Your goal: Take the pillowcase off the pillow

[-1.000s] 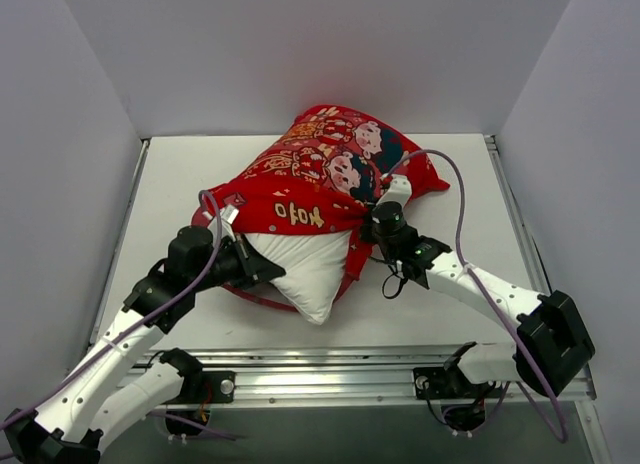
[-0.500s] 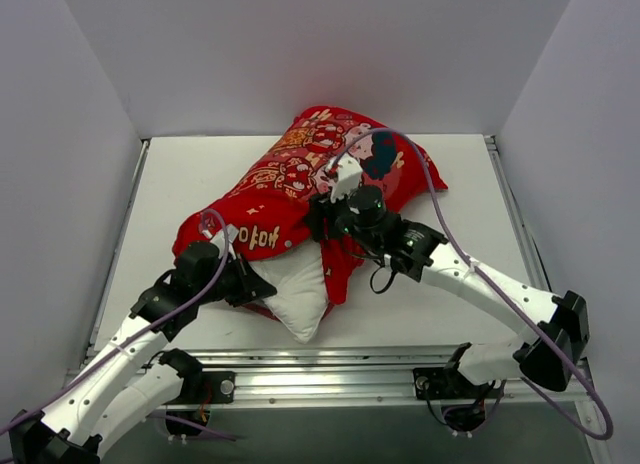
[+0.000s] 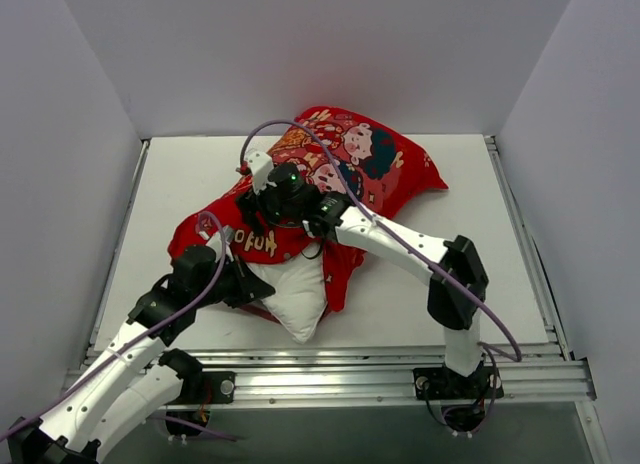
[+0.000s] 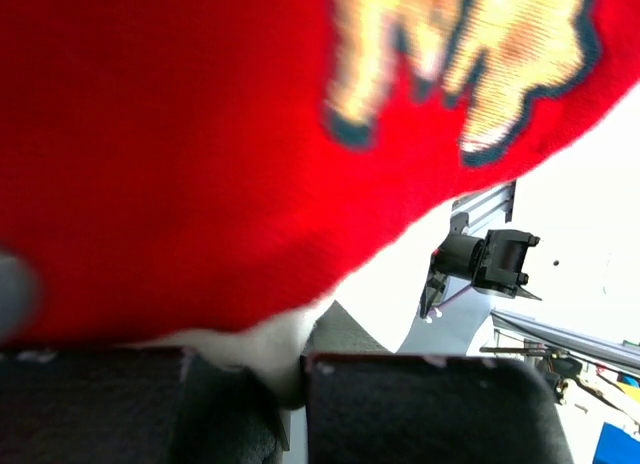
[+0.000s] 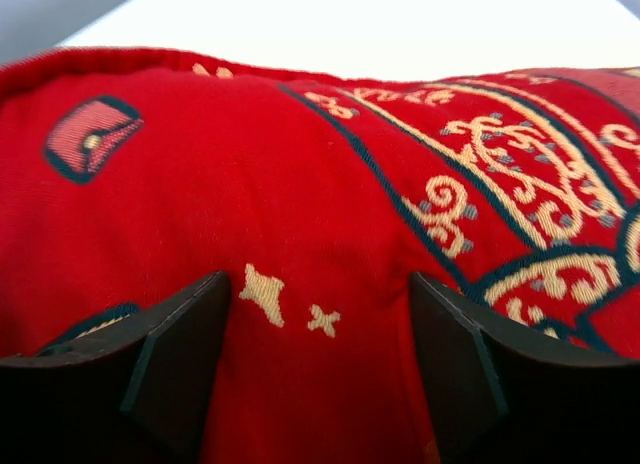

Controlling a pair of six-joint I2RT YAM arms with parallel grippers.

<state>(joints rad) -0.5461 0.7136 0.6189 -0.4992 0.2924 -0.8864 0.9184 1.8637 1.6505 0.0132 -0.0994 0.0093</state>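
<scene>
Bench [image 3: 185, 179]: white, flat, with walls on three sides.
Pillowcase [image 3: 385, 179]: red, lying across the bench centre toward the far wall.
Pillow [image 3: 298, 296]: white corner exposed at the near end.

The pillow [image 3: 298, 296] lies aslant on the desk [image 3: 180, 169], running from the middle of the far edge toward the near-left corner. The pillowcase [image 3: 375, 169] covers its far part. The pillow's near corner sticks out, pointing at the near edge. The left gripper [image 3: 260, 282] touches that corner's left side. The right gripper [image 3: 248, 210] sits on the pillowcase just behind it.
</scene>
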